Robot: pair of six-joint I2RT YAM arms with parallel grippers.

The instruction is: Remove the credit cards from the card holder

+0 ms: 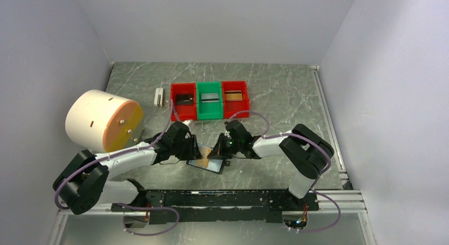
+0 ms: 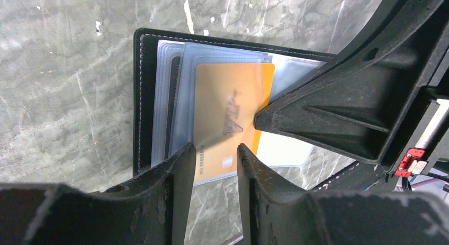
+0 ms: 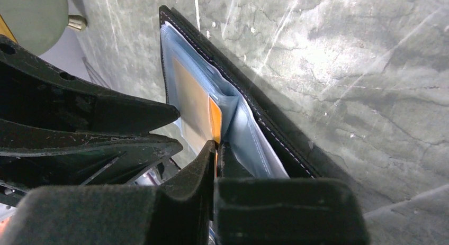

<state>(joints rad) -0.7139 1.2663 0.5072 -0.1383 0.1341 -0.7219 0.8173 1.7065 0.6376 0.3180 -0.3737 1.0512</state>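
Pinching orange card (image 3: 214, 119) edge, right hand (image 3: 216, 147) closed; left hand (image 2: 216, 151) part-open, seemingly empty.

One card (image 2: 229, 97) sits in the card holder (image 2: 143, 102), before the bins (image 1: 209, 116).

Matt, perhaps leather card holder (image 2: 138, 97); glossy pockets (image 2: 182, 97).
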